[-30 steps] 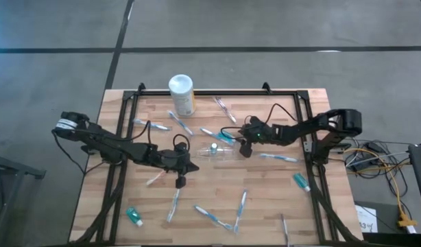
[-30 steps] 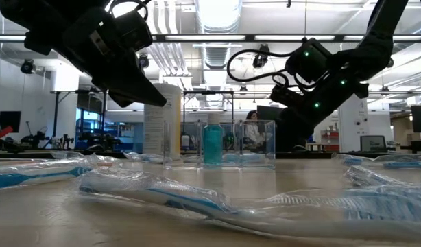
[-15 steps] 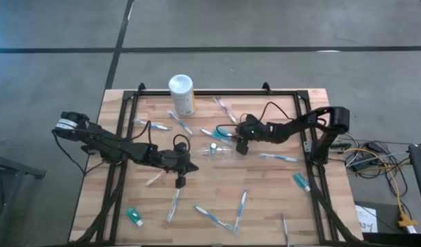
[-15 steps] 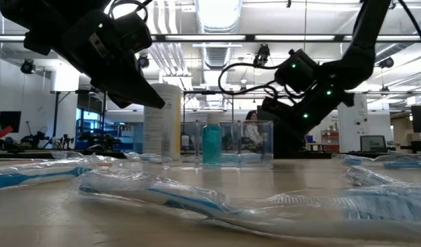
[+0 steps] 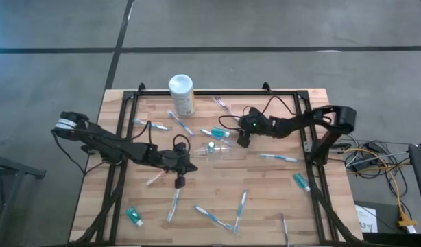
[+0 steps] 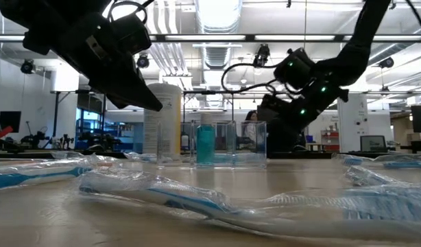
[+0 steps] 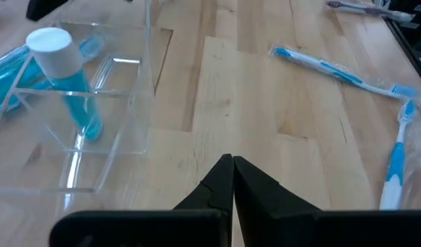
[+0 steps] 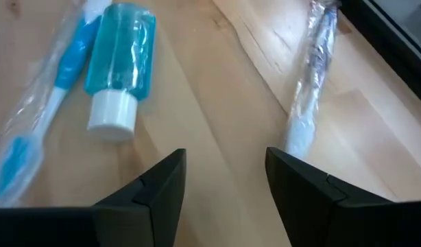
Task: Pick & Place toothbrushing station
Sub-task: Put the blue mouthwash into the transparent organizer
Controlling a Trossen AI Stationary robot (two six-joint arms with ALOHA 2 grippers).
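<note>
The clear toothbrushing station [image 5: 214, 149] stands mid-table with a blue bottle [image 7: 68, 84] inside it, the right gripper [image 5: 243, 140] just beside it with fingers apart over bare wood, the left gripper [image 5: 180, 180] nearby on its other side, fingers pressed together.

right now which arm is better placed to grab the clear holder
Right, probably. The right hand is open and sits close beside the clear holder, on the side nearer its own arm. The left hand is shut and hangs farther off, on the holder's other side.
</note>
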